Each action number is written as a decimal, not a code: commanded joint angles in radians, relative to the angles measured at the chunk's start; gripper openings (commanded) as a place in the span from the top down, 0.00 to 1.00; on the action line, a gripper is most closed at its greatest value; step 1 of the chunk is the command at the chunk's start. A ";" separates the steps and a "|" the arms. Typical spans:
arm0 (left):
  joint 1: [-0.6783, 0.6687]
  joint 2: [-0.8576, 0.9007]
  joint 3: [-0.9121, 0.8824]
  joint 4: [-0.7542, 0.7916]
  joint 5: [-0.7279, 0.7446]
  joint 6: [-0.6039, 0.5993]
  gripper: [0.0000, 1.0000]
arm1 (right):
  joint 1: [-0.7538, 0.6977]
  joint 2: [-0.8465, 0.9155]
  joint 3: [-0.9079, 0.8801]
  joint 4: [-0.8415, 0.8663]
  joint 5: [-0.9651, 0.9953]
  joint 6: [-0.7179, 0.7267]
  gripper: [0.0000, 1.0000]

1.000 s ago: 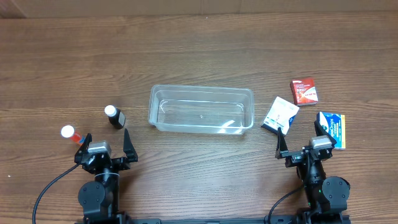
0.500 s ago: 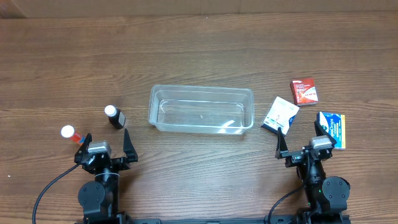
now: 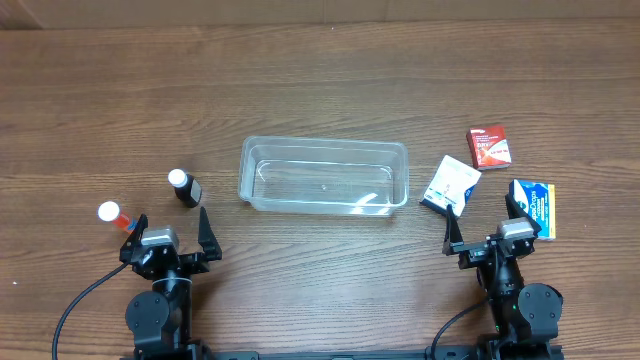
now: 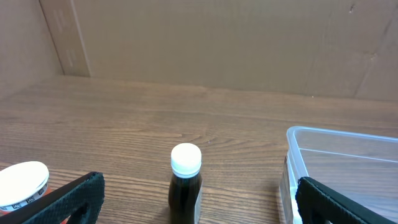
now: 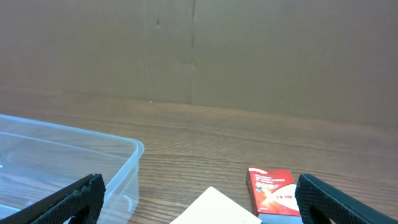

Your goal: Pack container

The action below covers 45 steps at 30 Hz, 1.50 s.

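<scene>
Status: the container (image 3: pixel 322 141) sits empty at mid-surface, long side toward you, roughly midway between the two arms. Nothing is packed yet.

Left gripper (image 3: pixel 170 216): spread wide, holding nothing. Right gripper (image 3: pixel 481 211): likewise released and empty.

Items on the wooden surface (image 3: pixel 320 70):
- Left: dark bottle (image 3: pixel 184 187) with white cap, upright, and a white-capped vial (image 3: pixel 112 213) just beside the left gripper's outer finger.
- Right: white box (image 3: pixel 450 185), red box (image 3: pixel 490 146), blue box (image 3: pixel 533 208).

Risks, as judged from here:
- The blue box sits well below the right gripper's outer finger, so only a low sideways swing of that arm may shove it.
- The vial is equally exposed on the left; clip it and it will likely roll.
- The bottle is tall and narrow. An off-centre close could topple it.
- The container looks light; if you bump its wall during a drop, expect it to slide.
</scene>
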 commanded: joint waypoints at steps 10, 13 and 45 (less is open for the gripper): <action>0.008 0.013 0.180 -0.188 -0.003 -0.172 0.00 | 0.004 0.002 0.068 -0.074 0.010 0.253 0.00; 0.008 0.084 0.346 -0.263 -0.003 -0.195 0.00 | 0.004 0.056 0.157 -0.148 0.014 0.312 0.00; 0.008 1.447 1.711 -1.346 -0.037 -0.039 0.00 | -0.073 1.273 1.233 -1.123 0.017 0.356 0.00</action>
